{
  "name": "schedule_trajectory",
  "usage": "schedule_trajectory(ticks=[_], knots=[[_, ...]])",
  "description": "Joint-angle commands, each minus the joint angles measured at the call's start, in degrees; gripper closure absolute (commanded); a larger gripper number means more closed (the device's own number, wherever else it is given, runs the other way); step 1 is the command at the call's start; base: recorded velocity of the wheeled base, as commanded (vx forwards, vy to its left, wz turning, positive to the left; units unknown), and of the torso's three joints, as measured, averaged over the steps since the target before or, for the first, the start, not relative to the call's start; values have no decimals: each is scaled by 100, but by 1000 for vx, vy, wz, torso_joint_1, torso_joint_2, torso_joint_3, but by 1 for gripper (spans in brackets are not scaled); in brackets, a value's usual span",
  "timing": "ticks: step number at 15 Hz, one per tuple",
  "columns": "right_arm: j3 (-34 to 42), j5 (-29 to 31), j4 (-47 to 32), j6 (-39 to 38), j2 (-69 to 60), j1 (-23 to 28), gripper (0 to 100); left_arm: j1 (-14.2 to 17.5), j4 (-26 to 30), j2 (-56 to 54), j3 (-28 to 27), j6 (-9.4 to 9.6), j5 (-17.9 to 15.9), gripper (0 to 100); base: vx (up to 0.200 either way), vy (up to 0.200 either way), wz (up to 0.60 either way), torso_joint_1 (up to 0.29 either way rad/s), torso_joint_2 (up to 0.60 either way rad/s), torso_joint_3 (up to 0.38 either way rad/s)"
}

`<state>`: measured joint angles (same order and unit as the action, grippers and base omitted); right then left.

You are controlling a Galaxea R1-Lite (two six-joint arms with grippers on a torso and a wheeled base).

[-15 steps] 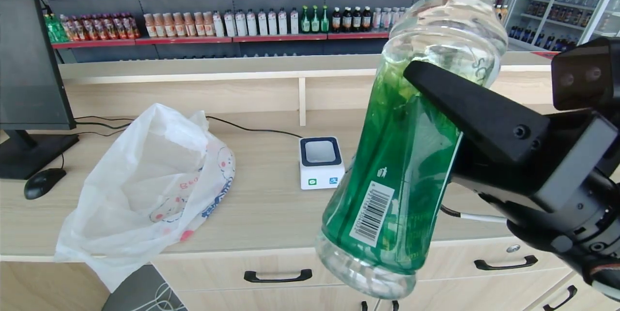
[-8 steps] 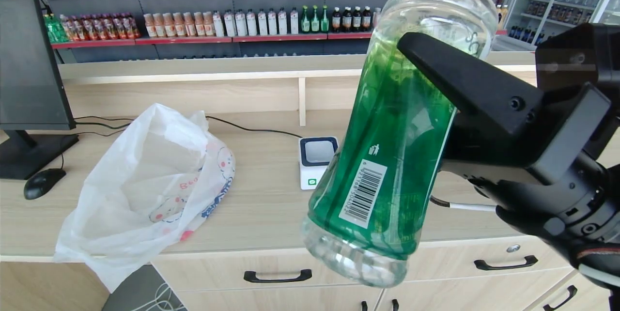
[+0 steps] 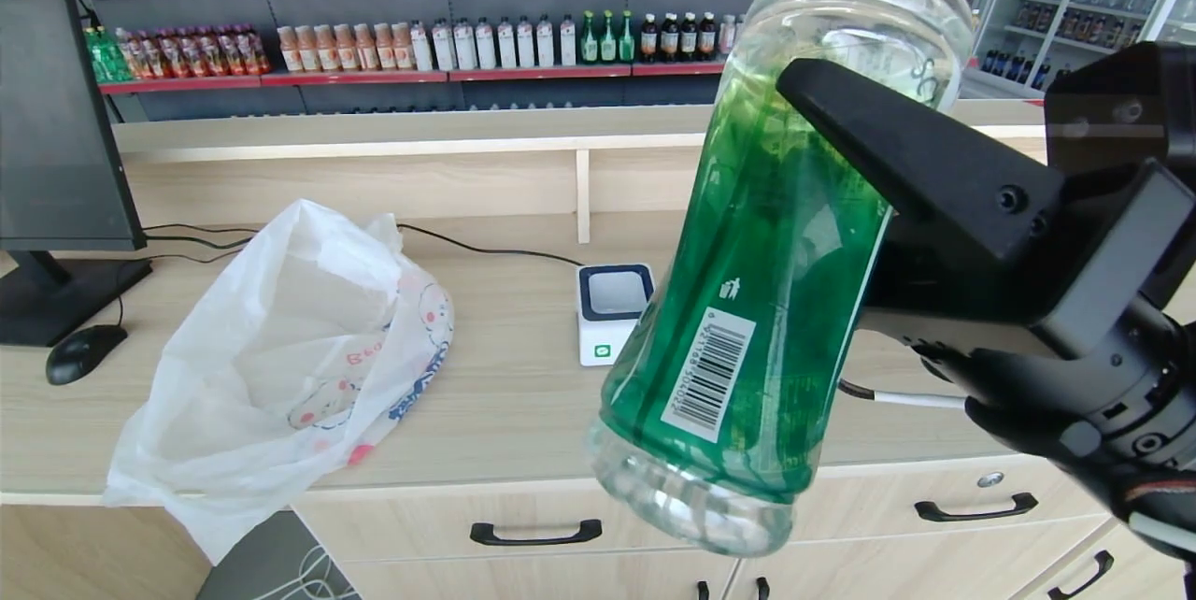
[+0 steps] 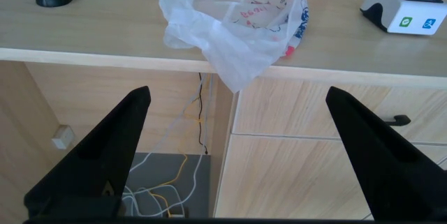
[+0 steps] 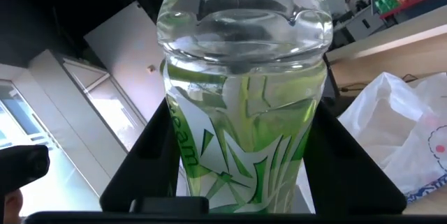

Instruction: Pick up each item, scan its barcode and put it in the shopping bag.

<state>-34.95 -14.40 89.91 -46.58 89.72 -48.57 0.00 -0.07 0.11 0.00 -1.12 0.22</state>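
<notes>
I'm clamping my right gripper [image 5: 244, 123] on the bottle [image 3: 747, 301], one black finger [image 3: 916, 179] pressing across its upper body, the other on the far side. In the right wrist view both fingers are hugging the green label, tight against the plastic. The bottle is hanging in the air, close to the head camera, tilted with its clear base pointing down and to my left and its neck running out past the top of the head view. Its barcode [image 3: 710, 374] is facing the head camera, low on the label. The bottle is overlapping the right side of the scanner [image 3: 612, 312], which is sitting on the counter [image 3: 523, 394] behind it. The shopping bag [image 3: 280, 348] is lying on the counter to the scanner's left, mouth gaping open, one corner drooping over the front edge. My left gripper [image 4: 237, 95] is hanging low in front of the cabinets, below the counter edge, jaws spread wide, holding nothing. A monitor [image 3: 56, 114] and mouse [image 3: 82, 352] are sitting at the counter's far left, and shelves of drinks [image 3: 420, 44] are running along the back.
</notes>
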Motion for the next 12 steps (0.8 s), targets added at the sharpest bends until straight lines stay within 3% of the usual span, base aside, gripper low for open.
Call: schedule_trajectory(ticks=[1,5,12], knots=[[32,-2,9,176,-139,111,100,0,-1,-2,0,-2,4,0,0,0,0,0,0,0],[516,-2,9,747,-667,242,100,0,-1,-2,0,-2,4,0,0,0,0,0,0,0],[946,33,9,2821,-394,726,100,0,-1,-2,0,-2,-4,0,0,0,0,0,0,0]])
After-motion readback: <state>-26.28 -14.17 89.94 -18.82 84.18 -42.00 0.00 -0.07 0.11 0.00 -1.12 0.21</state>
